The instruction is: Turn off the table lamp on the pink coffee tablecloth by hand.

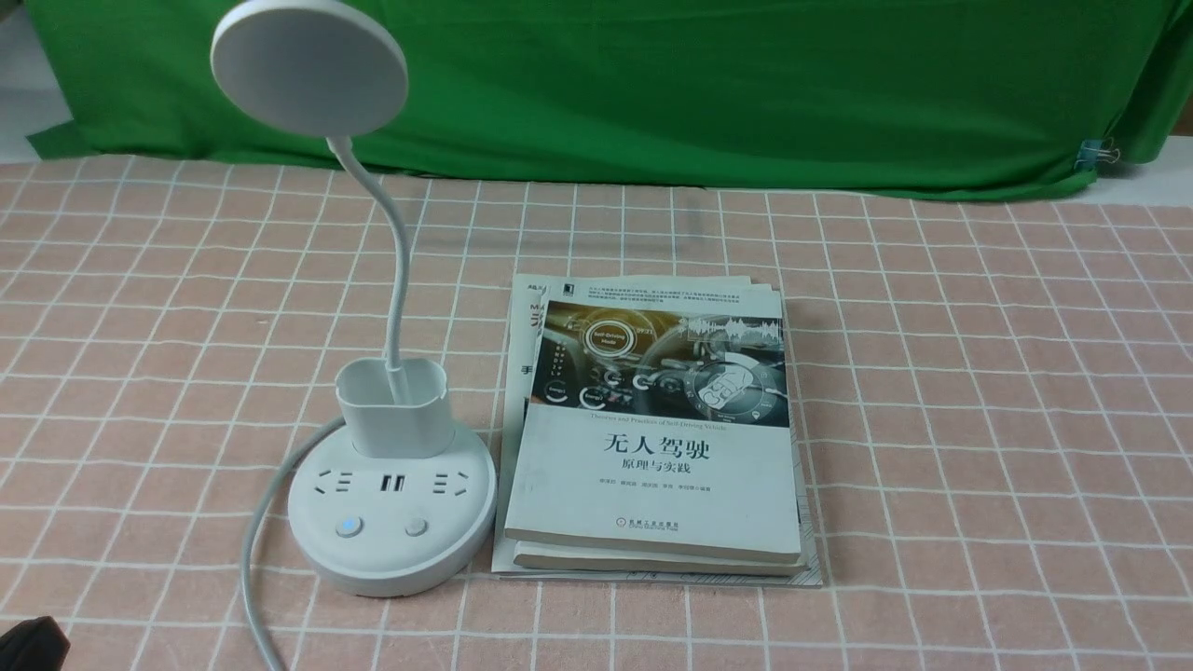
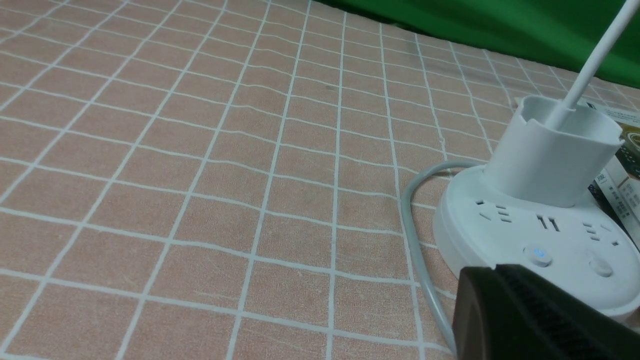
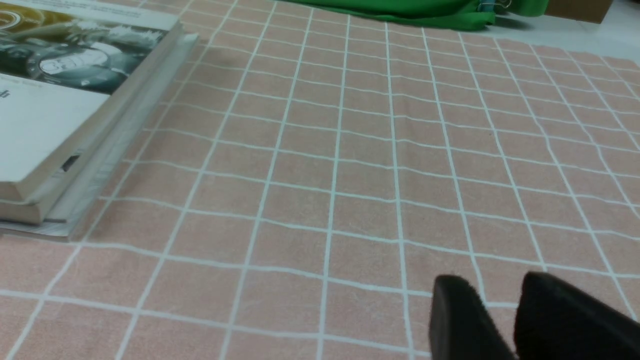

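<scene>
The white table lamp stands on the pink coffee tablecloth, left of centre. Its disc head is high at the back on a bent neck, which rises from the cup holder. The round base carries sockets and two buttons; the left button glows blue and the right button is plain. My left gripper is shut and empty, in the air at the front left corner, well away from the base. Only a dark corner of the left gripper shows in the front view. My right gripper is slightly open and empty over bare cloth.
A stack of books lies right beside the lamp base, and also shows in the right wrist view. The lamp's white cord curves from the base towards the front edge. A green backdrop cloth hangs at the back.
</scene>
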